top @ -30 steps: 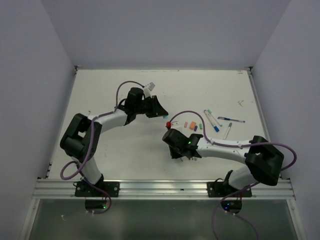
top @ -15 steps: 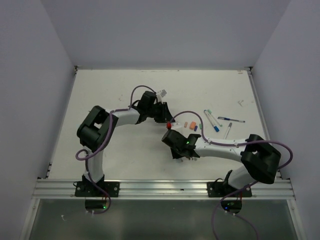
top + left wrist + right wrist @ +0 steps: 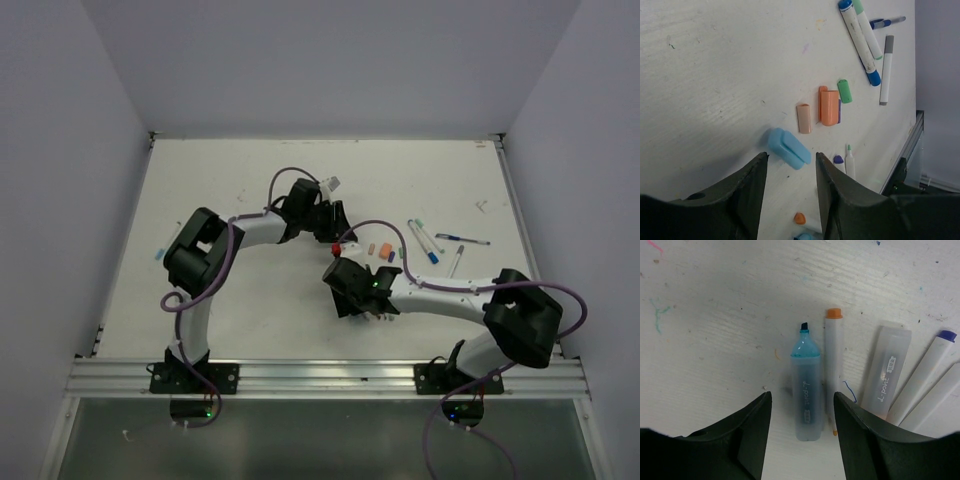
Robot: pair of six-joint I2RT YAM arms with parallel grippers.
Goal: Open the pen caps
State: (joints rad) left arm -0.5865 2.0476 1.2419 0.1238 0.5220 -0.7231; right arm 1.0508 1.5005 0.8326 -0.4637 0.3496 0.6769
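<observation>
Left gripper [image 3: 791, 160] spread open, empty, stubby light blue plastic cap [image 3: 788, 148] near its tips, lower left of the wide orange plastic cap [image 3: 829, 106], small green plastic cap [image 3: 844, 91] just right of it, right gripper [image 3: 802, 397] likewise released.

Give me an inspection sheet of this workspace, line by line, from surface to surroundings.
Surface: white table, scuffed, with ink marks.
Job's things: light blue cap, pale orange cap, orange cap and green cap lie loose, off any pen.
Clutter: blue-ended marker among other pens; uncapped teal highlighter and orange-tipped pen side by side.
Grippers: left jaws open, just short of the light blue cap; right jaws open, either side of the teal highlighter's end.
Cables: purple cable looped over each arm.
Surroundings: plain walls; metal rail at the near edge.
</observation>
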